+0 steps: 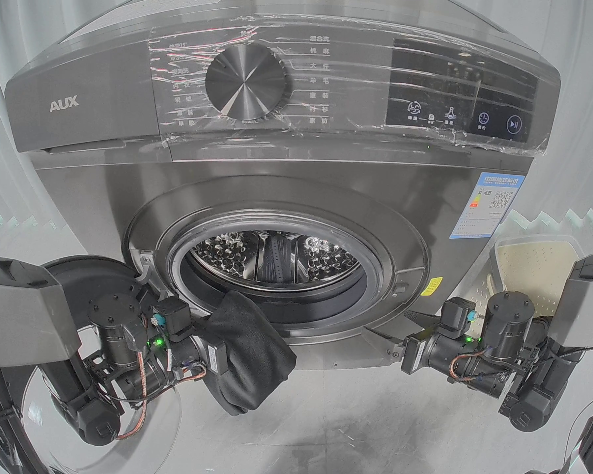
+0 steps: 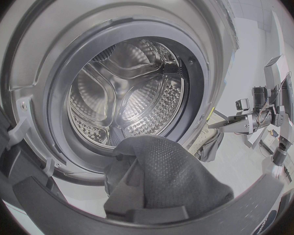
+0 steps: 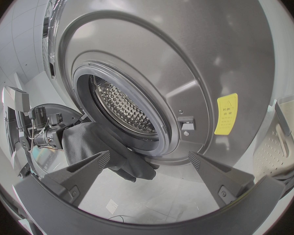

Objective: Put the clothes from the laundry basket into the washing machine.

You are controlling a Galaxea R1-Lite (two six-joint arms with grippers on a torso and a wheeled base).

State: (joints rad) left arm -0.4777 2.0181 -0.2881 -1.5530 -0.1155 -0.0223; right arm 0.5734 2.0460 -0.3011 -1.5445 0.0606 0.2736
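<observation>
The grey washing machine (image 1: 349, 185) stands with its round opening (image 1: 277, 258) uncovered, and the metal drum (image 2: 121, 92) inside holds nothing I can see. My left gripper (image 1: 227, 357) is shut on a dark grey garment (image 1: 250, 353), which hangs at the lower left rim of the opening with its top edge over the door seal. The garment (image 2: 173, 173) drapes over the fingers. My right gripper (image 3: 147, 155) is open and holds nothing, low in front of the machine's lower right (image 1: 390, 345). The cream laundry basket (image 1: 540, 271) stands right of the machine, with a dark cloth (image 2: 212, 147) hanging over its edge.
The machine's door (image 1: 79, 278) is swung open to the left, behind my left arm. Pale floor (image 1: 375, 422) lies in front of the machine. The basket's perforated wall (image 3: 281, 147) is close beside my right wrist.
</observation>
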